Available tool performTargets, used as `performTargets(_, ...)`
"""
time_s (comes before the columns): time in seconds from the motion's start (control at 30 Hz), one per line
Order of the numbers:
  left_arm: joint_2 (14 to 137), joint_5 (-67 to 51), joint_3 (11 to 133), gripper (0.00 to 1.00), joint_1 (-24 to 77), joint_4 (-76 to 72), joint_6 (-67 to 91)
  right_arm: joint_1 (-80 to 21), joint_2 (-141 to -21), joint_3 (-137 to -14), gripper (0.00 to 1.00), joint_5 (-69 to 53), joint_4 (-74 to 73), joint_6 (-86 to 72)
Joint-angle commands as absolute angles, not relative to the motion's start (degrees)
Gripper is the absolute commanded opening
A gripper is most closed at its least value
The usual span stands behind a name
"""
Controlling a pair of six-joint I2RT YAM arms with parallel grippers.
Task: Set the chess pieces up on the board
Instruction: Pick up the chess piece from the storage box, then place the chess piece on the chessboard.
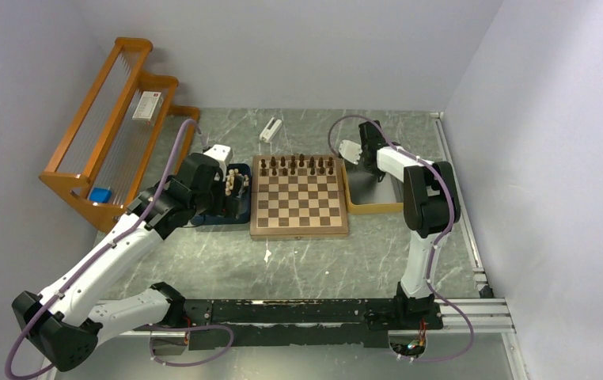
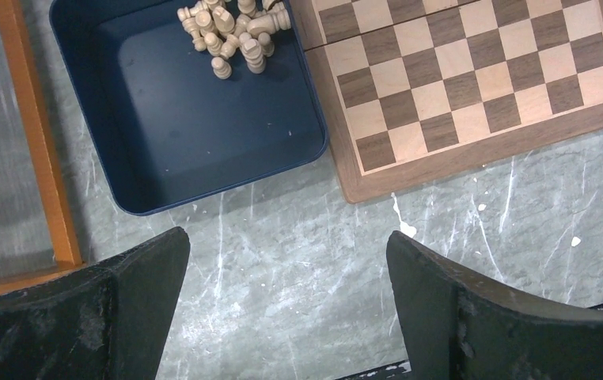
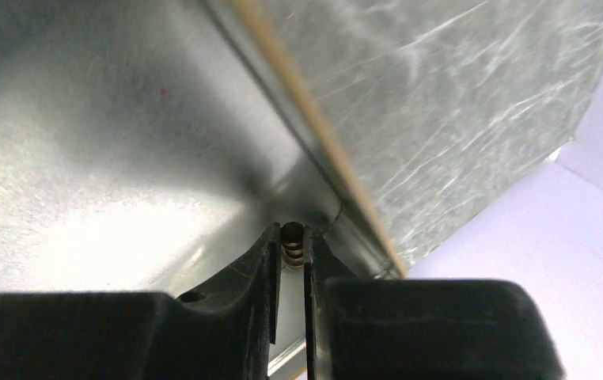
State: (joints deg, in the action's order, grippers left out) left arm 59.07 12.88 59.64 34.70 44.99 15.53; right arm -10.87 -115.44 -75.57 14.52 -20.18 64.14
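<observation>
Dark piece (image 3: 292,234) is being pinched between the nearly closed jaws of the right gripper (image 3: 292,241), in a corner of the yellow tray (image 3: 314,134). Over the tabletop (image 2: 298,317), the left gripper (image 2: 286,237) is hanging wide open and empty, just off the near edge of the blue tray (image 2: 187,134). Cream pieces (image 2: 231,32) are lying heaped in that tray's far right corner. Dark rows (image 1: 297,165) are standing along the far edge of the board (image 1: 298,207).

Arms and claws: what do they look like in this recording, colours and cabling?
The left arm and right arm have white links with bulky black joints; a lilac cable loops along each. The left claw and right claw have broad black fingers, the left's scuffed.
</observation>
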Motion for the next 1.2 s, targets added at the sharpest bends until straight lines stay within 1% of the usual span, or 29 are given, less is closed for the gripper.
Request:
performTargets(0.0,57.7,14.1,60.1,0.99,34.5,43.8,16.8,-11.3,-114.1,-82.0,0.11,10.7,-25.1,57.0)
performTargets(0.13,56.0,12.2,56.9,0.99,34.5,40.2,17.1,-11.3,-111.7,-83.7,0.1,8.2,-27.1,52.4)
performTargets(0.27,55.3,13.0,53.8,0.99,34.4,36.4,17.1,-11.4,-109.6,-84.7,0.1,5.4,-28.1,48.6)
performTargets(0.4,56.6,12.6,51.8,0.99,34.5,34.2,17.7,-11.3,-105.1,-79.8,0.09,2.3,-22.1,47.6)
performTargets(0.5,57.0,12.5,49.9,0.99,34.4,32.8,18.3,-11.9,-102.7,-77.6,0.1,-1.0,-20.1,43.7)
performTargets(0.67,56.4,12.2,42.1,0.99,34.5,19.7,20.5,-14.4,-97.0,-71.5,0.11,-3.6,-12.2,34.9)
performTargets(0.8,60.9,9.6,47.8,0.99,34.5,20.6,20.2,-16.0,-92.6,-71.4,0.11,-6.9,-13.8,27.6)
performTargets(0.87,61.8,8.5,49.5,0.99,34.5,20.2,18.6,-16.5,-88.9,-68.5,0.11,-8.4,-11.1,24.4)
performTargets(0.97,62.1,8.0,49.9,0.99,34.4,19.8,16.4,-17.2,-83.3,-62.9,0.11,-14.7,-6.0,19.1)
performTargets(1.07,61.8,9.9,50.0,0.99,34.4,21.5,14.7,-19.5,-78.8,-55.4,0.11,-19.0,0.4,14.4)
performTargets(1.17,60.7,9.3,47.7,0.99,33.5,19.9,11.6,-22.9,-75.5,-48.2,0.11,-18.3,7.7,10.4)
